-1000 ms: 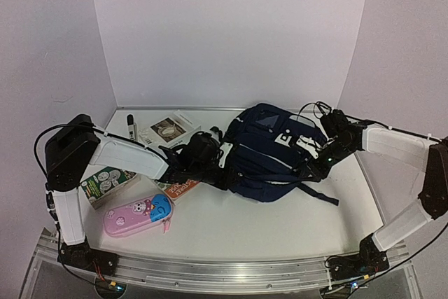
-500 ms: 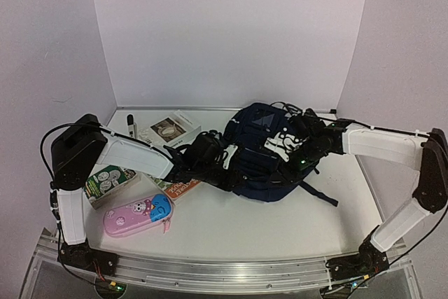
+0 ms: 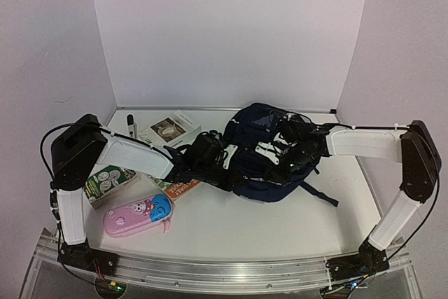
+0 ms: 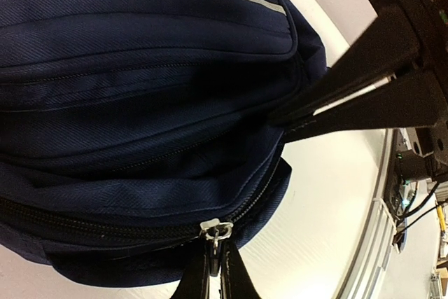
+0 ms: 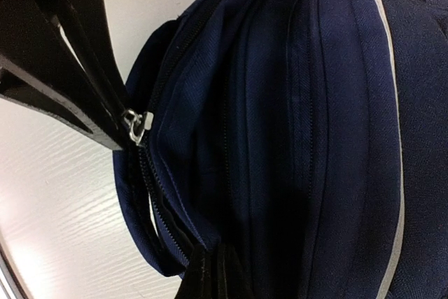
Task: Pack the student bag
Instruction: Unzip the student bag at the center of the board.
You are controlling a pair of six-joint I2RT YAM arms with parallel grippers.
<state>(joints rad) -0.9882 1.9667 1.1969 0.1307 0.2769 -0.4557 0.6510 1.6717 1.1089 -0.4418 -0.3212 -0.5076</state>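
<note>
Nearest me, at the front of the table (image 3: pixel 231 229), the pink-and-blue pencil case (image 3: pixel 138 213) lay out in the open. Just behind it on the left sat a green box (image 3: pixel 105 181), and an orange book (image 3: pixel 183 187) poked out from under the left arm. None of them had gone anywhere near the inside of a bag.

In the middle of the table the student bag (image 3: pixel 262 176) lay on its side, with both arms reaching in over it from either end. The left gripper (image 4: pixel 215 253) was clenched tight on the small metal zip pull (image 4: pixel 215 228) at the bag's left end. The right gripper (image 5: pixel 210 264) was pinched shut as well, and from its wrist view it seemed to have a fold of the navy fabric beside the zip line, as if to brace the bag. The teeth I could see next to the pull were meshed together, so I took the main compartment to be shut, or nearly so.

Farther back, near the wall, a black marker (image 3: pixel 130 126) and a small booklet (image 3: pixel 166 131) waited, untouched.

By my reckoning the job had barely begun. The bag was gripped and ready to be unzipped, but it was not open yet and nothing had been packed. Everything loose on the table was left to go in, and after that the zip would need closing.
</note>
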